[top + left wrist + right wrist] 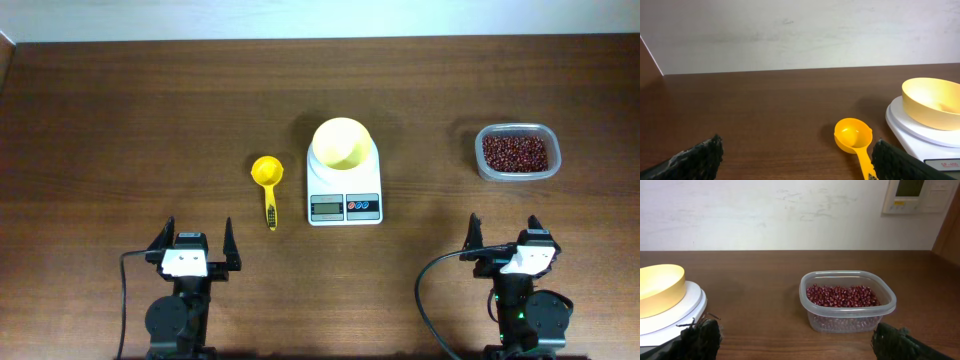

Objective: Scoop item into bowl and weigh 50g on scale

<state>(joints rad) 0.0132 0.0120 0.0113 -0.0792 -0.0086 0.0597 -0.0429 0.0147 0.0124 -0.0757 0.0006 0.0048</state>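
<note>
Overhead, the left tool (198, 232) sits by the near edge of the table (120, 120), its fingers spread wide and holding nothing. Beyond it, a bright yellow scoop (267, 172) lies on the wood, cup toward the far edge and handle pointing back. Just beside it, mid-table, the white scale (344, 205) carries the pale yellow bowl (342, 142), round and empty. Toward the right edge, a clear container (517, 127) holds the beans (515, 153), a grainy dark red mass. The right tool (503, 228), by the near edge, likewise stands apart and empty.
</note>
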